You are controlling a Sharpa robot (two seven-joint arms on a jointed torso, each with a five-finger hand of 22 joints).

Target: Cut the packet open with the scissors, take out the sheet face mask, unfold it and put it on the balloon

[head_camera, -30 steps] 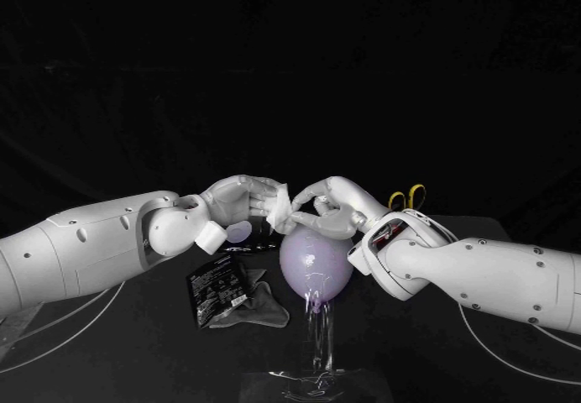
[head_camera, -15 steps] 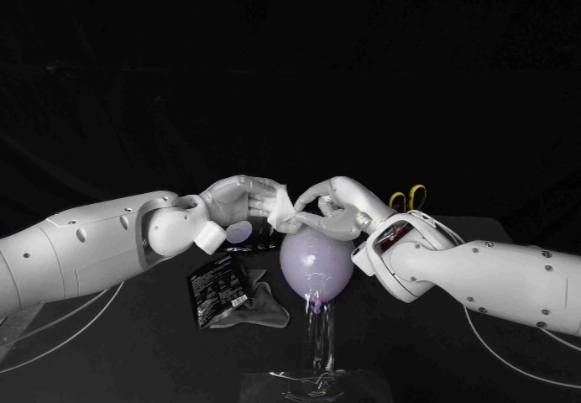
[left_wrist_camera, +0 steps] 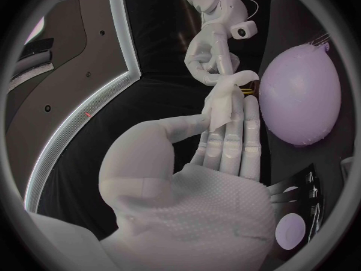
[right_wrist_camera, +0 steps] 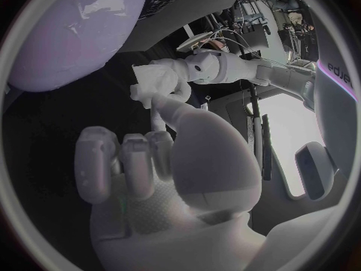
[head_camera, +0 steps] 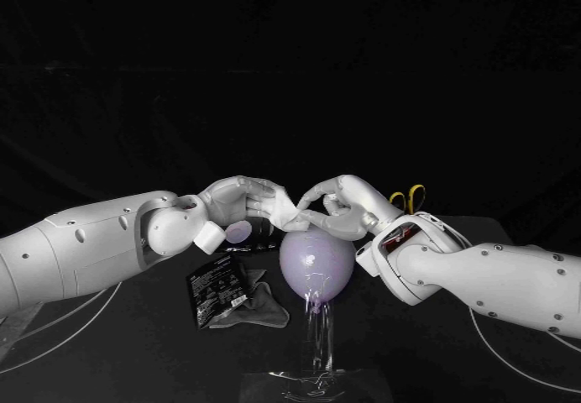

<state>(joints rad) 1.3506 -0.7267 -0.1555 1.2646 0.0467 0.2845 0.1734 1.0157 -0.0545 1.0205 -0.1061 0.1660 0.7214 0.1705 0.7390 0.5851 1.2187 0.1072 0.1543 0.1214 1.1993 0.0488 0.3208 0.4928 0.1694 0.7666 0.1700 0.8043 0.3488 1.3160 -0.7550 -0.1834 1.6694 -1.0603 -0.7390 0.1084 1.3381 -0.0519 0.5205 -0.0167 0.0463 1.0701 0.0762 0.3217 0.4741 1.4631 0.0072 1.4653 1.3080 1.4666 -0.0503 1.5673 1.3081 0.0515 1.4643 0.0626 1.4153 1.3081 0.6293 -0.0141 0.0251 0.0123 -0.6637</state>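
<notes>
White folded mask (head_camera: pixel 287 213) hangs just above the balloon (head_camera: pixel 316 262), which stands toward the back of the table (head_camera: pixel 411 361). The left hand (head_camera: pixel 246 200) pinches one side of the mask and the right hand (head_camera: pixel 337 207) pinches the other, their fingertips nearly meeting. To unfold it well, I judge each hand should grip a single layer and draw apart slowly, keeping the sheet over the balloon.

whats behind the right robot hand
The scissors: their yellow handles stick up past the right robot hand. The blades cannot be seen, as they are covered by it.
</notes>
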